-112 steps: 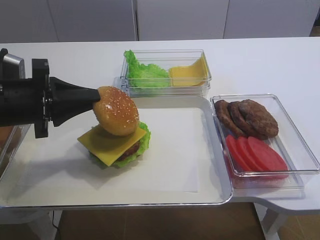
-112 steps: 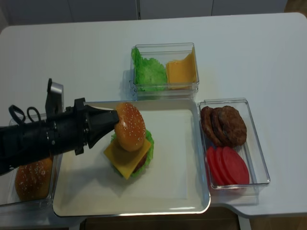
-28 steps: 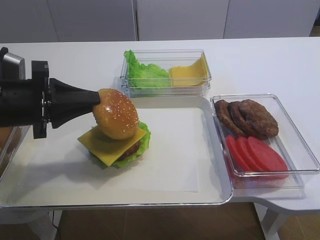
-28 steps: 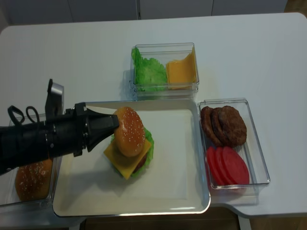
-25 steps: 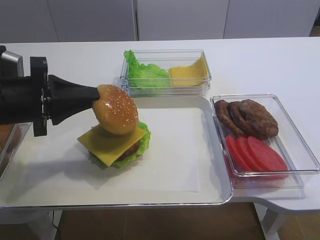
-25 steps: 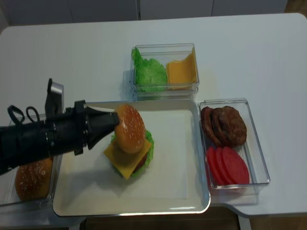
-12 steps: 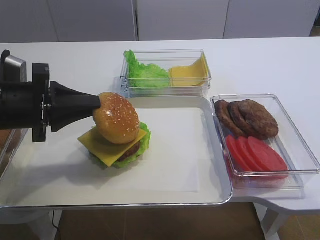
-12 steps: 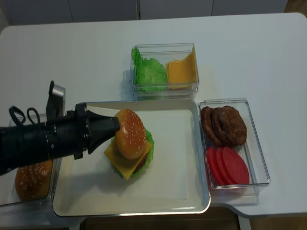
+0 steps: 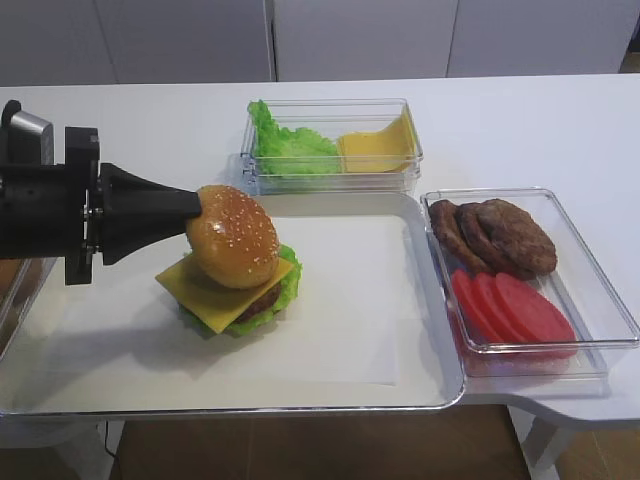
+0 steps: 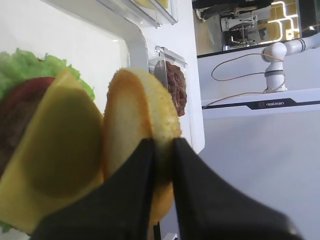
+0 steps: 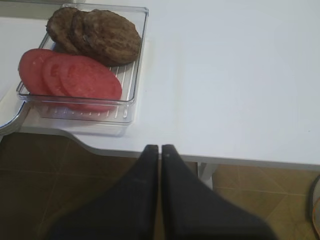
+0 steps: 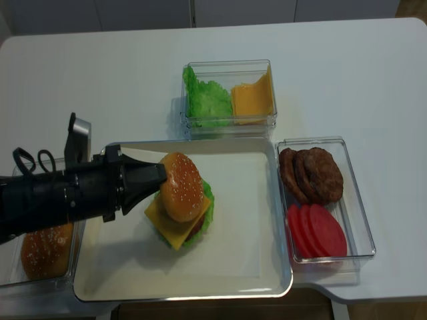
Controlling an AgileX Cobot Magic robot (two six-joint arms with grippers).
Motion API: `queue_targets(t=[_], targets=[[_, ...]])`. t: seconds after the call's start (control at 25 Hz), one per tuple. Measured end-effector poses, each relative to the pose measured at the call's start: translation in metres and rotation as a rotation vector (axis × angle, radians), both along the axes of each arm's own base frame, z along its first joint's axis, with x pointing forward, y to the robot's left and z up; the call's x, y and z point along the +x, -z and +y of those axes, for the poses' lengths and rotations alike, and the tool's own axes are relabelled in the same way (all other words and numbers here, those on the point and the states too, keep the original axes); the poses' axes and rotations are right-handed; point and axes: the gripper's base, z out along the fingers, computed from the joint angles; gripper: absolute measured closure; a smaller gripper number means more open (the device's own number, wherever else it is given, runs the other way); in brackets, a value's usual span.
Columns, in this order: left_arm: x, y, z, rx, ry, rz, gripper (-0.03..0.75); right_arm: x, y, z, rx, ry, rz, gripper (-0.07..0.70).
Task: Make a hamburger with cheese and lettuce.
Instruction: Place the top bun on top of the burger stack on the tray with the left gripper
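Note:
The hamburger stack sits on the white tray (image 9: 380, 300): a lettuce (image 9: 285, 285) frill, a brown patty (image 9: 262, 299) and a square cheese (image 9: 205, 292) slice. My left gripper (image 9: 200, 205) is shut on the edge of the sesame bun top (image 9: 235, 238), which it holds tilted with its lower side against the cheese. From above, the bun top (image 12: 181, 187) covers most of the cheese (image 12: 163, 223). The left wrist view shows the black fingers (image 10: 140, 165) pinching the bun's rim (image 10: 145, 115) beside the cheese (image 10: 55, 145). My right gripper (image 11: 160, 148) is shut and empty, off the table's front edge.
A clear box (image 9: 330, 140) behind the tray holds loose lettuce and cheese slices. On the right, another box (image 9: 520, 270) holds brown patties and red tomato slices. A second bun (image 12: 45, 250) lies in a box at the far left, under my left arm.
The left gripper has lowered the bun top a little and moved it slightly toward the front, down onto the cheese. The right gripper has not moved.

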Motion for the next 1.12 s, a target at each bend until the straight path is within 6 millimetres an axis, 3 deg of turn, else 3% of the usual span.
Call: queue_targets(t=[0.28,1.12], targets=[[-0.0001,0.0001,0.0,0.001,0.002,0.0,0.573,0.0,0.0,0.0,0.0,0.0,0.0,0.624],[-0.0002,0.0002,0.0007,0.003,0.002,0.0,0.552,0.0,0.0,0.0,-0.002,-0.001,0.0,0.624]])
